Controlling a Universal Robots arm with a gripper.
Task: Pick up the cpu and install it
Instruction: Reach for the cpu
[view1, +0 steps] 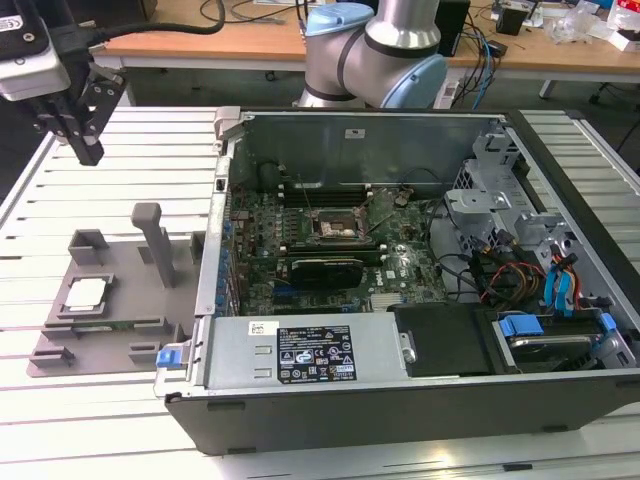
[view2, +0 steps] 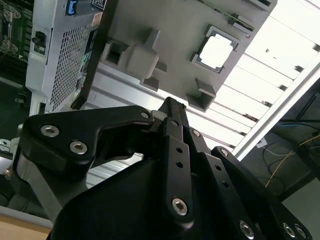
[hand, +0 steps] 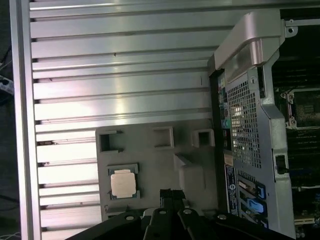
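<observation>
The cpu, a small square chip with a pale silver top, lies flat in a recess of the grey fixture plate at the exterior view's left. Both wrist views show the cpu too. My gripper hangs well above the slatted table, behind the plate and apart from the chip. Its black fingers meet at the tips with nothing between them, and the gripper reads the same in the first wrist view. The motherboard socket sits inside the opened computer case.
The opened computer case fills the middle and the exterior view's right, its side wall standing right beside the fixture plate. A tall grey post rises from the plate. Bare aluminium slats lie around it. The arm's base stands behind the case.
</observation>
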